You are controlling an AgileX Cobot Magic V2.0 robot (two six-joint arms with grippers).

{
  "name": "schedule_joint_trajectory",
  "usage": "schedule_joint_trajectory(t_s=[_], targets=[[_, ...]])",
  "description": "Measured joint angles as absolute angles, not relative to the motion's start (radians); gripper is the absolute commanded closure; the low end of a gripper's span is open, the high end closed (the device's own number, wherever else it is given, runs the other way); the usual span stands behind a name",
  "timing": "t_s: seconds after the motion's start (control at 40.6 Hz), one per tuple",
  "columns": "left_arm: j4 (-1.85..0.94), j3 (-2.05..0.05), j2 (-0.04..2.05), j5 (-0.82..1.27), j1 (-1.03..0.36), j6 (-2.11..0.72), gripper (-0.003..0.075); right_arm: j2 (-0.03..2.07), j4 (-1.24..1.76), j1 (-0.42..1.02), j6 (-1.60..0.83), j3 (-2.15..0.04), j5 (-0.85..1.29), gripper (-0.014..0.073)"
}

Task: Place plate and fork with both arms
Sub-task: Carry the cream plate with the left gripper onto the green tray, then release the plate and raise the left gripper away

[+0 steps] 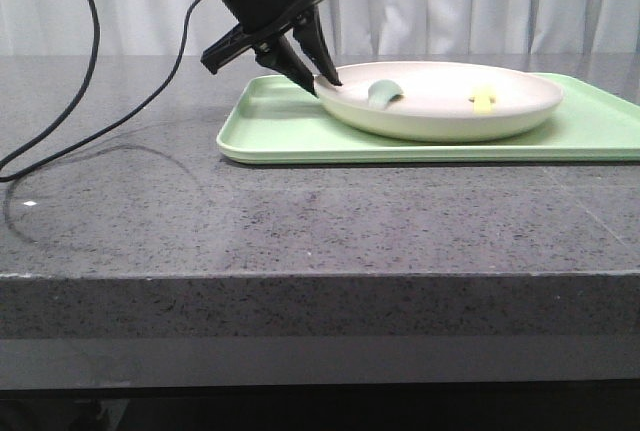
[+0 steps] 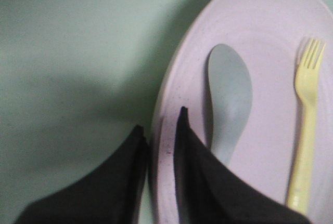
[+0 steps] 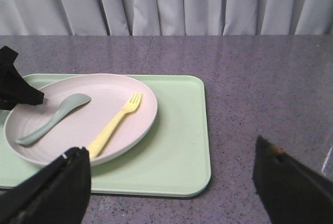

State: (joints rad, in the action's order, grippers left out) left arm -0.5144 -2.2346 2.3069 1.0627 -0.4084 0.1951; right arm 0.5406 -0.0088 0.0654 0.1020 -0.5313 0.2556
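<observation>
Speckled dark grey stone forms the table [image 1: 300, 231], its thick front edge nearest the front camera. Toward the left, a black cable [image 1: 90, 61] hangs above the surface. Next, the left gripper [image 1: 316, 81] descends at a slant from above, its black tapered fingers [image 2: 197, 172] slightly open around the plate's left rim, one finger outside and one inside the lip. The plate [image 1: 440, 101] is round, shallow, off-white and matte with a raised rim; it sits on the flat, rectangular light-green tray [image 1: 280, 131], toward that tray's left half in the right wrist view. On the plate lie a grey-green rounded spoon [image 2: 229, 99] and, beside it but apart, the pale yellow plastic fork [image 3: 115, 124], short-tined. The right gripper [image 3: 171, 182] hovers above the table, well apart from the tray, fingers spread wide and holding nothing.
</observation>
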Motion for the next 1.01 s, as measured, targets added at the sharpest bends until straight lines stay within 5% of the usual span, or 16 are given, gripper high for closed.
schedule_joint_trajectory(t_s=[0.295,0.517,0.763,1.009], targets=[[-0.519,-2.382,2.3,1.209,-0.391,0.139,0.0395,0.541,-0.009,0.065,0.102,-0.531,0.256,-0.0059],[-0.519,-2.519,2.272,1.248,-0.387,0.11,0.0741,0.541,-0.009,0.065,0.102,-0.531,0.256,-0.0059],[-0.507,-2.506,2.223,1.259,-0.387,0.061,0.0738,0.541,-0.009,0.065,0.102,-0.531,0.256,-0.0059],[-0.323,-2.27,2.026,1.259,-0.391,0.006,0.0738,0.541,-0.009,0.065,0.102,-0.531,0.259,-0.0059]])
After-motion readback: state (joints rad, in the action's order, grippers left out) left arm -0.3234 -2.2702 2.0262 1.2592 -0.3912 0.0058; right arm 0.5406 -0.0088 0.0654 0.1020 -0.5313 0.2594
